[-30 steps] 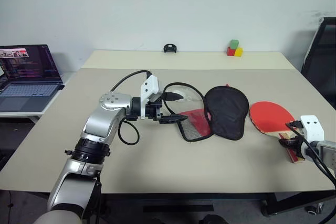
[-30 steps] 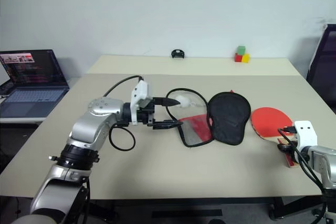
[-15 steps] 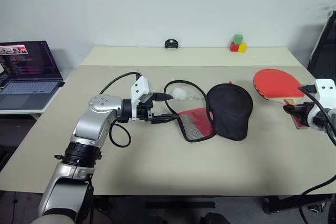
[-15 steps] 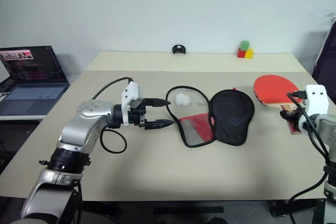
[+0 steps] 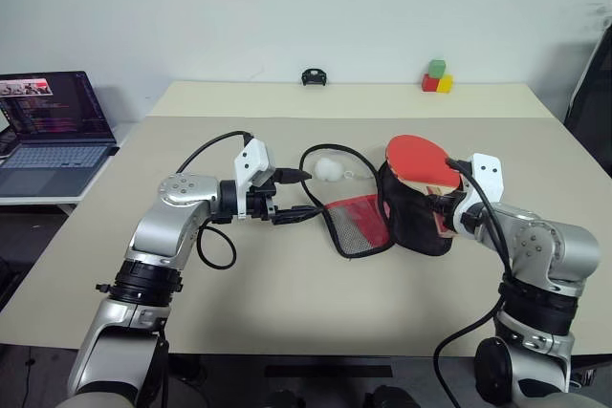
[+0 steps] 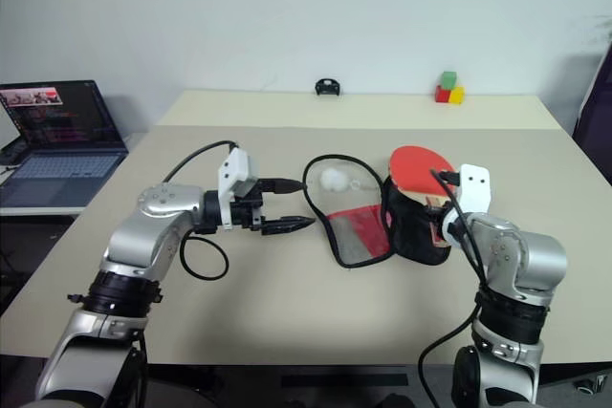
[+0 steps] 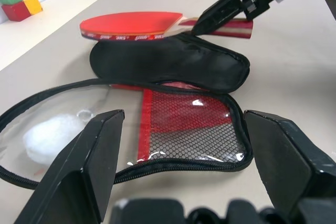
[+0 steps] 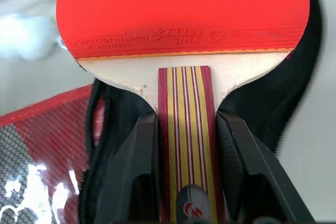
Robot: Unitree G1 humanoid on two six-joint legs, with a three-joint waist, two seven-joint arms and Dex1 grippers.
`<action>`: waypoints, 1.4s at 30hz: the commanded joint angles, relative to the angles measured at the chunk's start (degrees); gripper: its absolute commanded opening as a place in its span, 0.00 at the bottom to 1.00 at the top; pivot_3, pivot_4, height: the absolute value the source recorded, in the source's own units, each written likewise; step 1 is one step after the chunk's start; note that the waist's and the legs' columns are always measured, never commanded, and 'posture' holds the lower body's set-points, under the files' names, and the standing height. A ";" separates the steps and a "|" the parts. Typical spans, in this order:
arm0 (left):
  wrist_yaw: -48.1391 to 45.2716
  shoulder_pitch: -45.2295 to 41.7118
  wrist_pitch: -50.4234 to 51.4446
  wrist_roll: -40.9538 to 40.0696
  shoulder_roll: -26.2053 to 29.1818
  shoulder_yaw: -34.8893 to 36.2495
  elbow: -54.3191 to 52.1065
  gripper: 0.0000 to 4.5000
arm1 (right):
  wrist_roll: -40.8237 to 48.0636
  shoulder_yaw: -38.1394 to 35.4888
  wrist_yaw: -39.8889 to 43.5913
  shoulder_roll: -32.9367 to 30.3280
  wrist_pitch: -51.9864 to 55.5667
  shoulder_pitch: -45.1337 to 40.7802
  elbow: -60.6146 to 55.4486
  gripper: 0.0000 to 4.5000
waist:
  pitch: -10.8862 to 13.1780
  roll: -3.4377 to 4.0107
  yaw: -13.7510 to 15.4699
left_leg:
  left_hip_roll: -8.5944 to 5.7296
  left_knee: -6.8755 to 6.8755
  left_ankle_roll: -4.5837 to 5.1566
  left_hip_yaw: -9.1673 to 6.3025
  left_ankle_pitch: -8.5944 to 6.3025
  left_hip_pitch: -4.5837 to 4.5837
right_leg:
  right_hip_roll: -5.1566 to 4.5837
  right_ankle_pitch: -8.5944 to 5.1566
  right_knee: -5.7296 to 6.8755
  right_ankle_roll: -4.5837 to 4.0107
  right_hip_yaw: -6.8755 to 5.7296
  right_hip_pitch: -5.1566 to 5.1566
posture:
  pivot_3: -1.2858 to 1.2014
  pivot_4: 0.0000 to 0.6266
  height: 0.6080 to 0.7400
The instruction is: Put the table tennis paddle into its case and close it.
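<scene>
Your right claw point(image 5: 442, 205) pinches the paddle point(image 5: 418, 160) by its handle and holds it in the air just above the black half of the case point(image 5: 413, 215). The case lies unzipped and spread flat on the worktop point(image 5: 287, 303). Your left claw point(image 5: 292, 196) is spread wide beside the case's mesh half, gripping nothing. Sliding the paddle in and zipping shut are both left.

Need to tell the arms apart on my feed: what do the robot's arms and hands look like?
Both arms are silver-grey metal with black joint rings. Each wrist carries a white box and a looping black cable. The left hand and right hand each have two black, tapered fingers. No markings are visible on them.
</scene>
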 commanded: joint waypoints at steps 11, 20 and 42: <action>1.07 -0.35 -0.81 -0.57 0.35 1.40 -1.52 0.89 | -3.56 5.01 -3.57 4.65 -11.78 0.77 5.29 0.25 | -0.01 0.02 -0.77 | 0.02 0.00 0.16 0.05 -0.06 0.10 | 0.04 0.00 0.13 -0.01 0.05 -0.03 | 0.52 0.24 1.00; 1.31 -0.17 -0.75 -0.65 0.35 1.46 -1.81 0.89 | -5.13 7.60 -3.79 4.49 -17.04 1.25 10.55 0.25 | -0.01 0.02 -0.81 | 0.01 0.00 0.15 0.05 -0.05 0.09 | 0.04 0.00 0.12 -0.01 0.04 -0.03 | 0.52 0.24 1.00; 1.41 0.12 -0.47 -0.73 0.20 1.29 -2.21 0.89 | -8.66 8.40 -9.61 6.51 -20.18 3.78 6.52 0.25 | -0.01 0.02 -0.70 | 0.02 0.01 0.15 0.04 -0.05 0.09 | 0.04 0.00 0.13 -0.01 0.03 -0.03 | 0.52 0.24 1.00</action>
